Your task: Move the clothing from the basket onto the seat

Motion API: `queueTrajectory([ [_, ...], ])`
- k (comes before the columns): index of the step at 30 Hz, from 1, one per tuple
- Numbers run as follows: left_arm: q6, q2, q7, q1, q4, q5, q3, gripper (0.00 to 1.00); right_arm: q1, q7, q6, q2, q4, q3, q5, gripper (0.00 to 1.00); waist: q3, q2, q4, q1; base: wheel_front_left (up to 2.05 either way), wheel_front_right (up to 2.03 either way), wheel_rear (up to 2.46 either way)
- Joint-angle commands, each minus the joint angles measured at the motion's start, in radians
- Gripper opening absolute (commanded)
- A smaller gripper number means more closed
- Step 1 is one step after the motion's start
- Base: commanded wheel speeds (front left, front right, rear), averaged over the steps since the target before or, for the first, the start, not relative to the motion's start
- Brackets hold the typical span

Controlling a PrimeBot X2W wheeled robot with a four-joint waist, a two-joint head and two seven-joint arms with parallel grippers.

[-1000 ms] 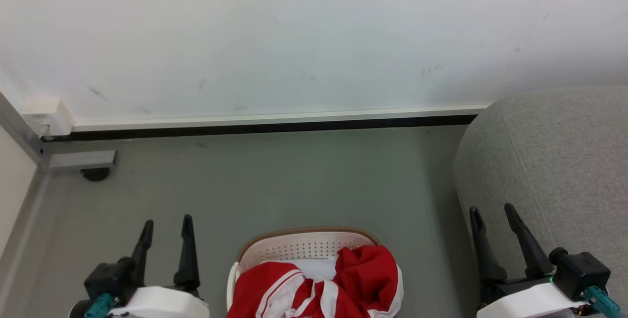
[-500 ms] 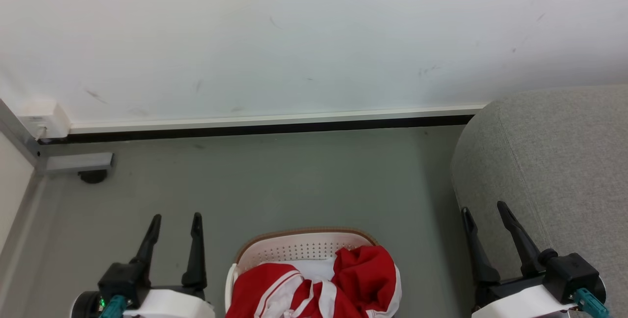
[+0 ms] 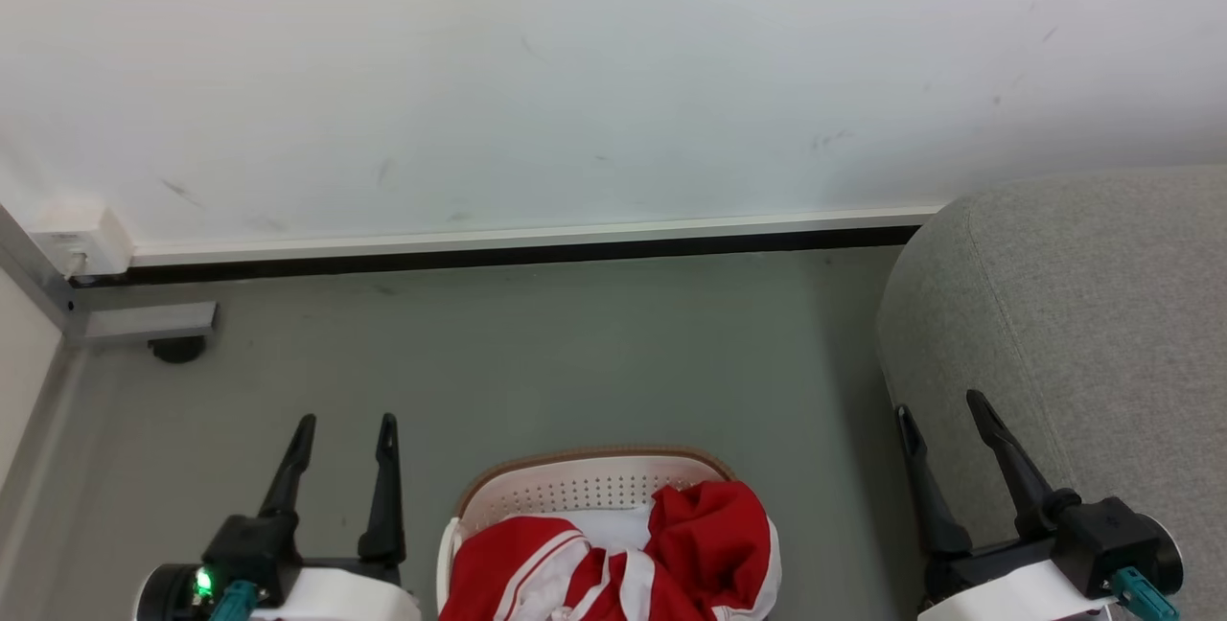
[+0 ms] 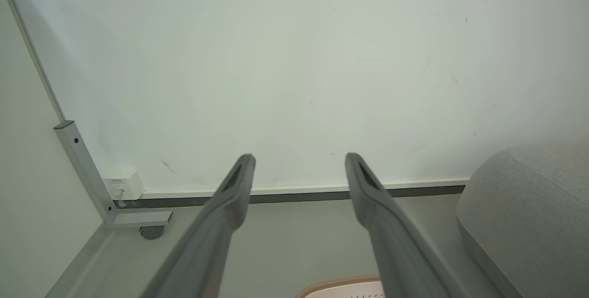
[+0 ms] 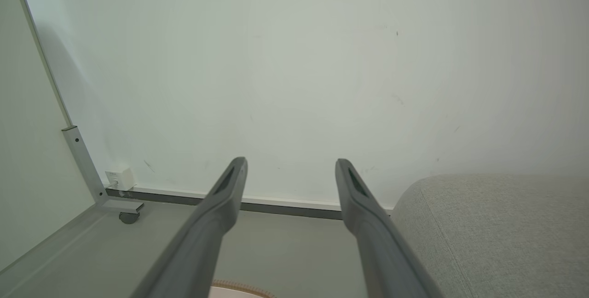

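Clothing (image 3: 709, 544) in basket (image 3: 575, 485), head view; brown rim (image 4: 343, 283), 2 wrist views

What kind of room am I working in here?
Probably a living-room corner, possibly a staged one. A grey sofa stands on the right, a laundry basket holding red clothes sits on the smooth grey floor, and a plain white wall stands behind.
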Motion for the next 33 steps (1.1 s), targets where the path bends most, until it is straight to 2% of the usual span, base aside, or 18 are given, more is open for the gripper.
queueTrajectory([
  [1, 0.0, -0.001, -0.001, -0.001, -0.002, 0.012, 0.004, 1.0, -0.007, -0.004, -0.002, 0.0, 0.002, -0.001, -0.002, 1.0, 0.001, 0.0, 0.001, 0.0, 0.0, 0.0, 0.0],
  [22, -0.016, -0.008, -0.001, -0.004, -0.004, 0.001, 0.023, 1.0, -0.012, -0.004, -0.002, 0.005, 0.002, -0.016, 0.018, 1.0, 0.013, 0.0, -0.014, 0.0, 0.0, 0.0, 0.0],
  [33, -0.036, -0.009, -0.001, -0.049, 0.047, -0.012, 0.026, 1.0, -0.04, -0.004, -0.002, 0.006, -0.019, -0.03, 0.037, 1.0, 0.093, 0.0, -0.07, 0.0, 0.0, 0.0, 0.0],
])
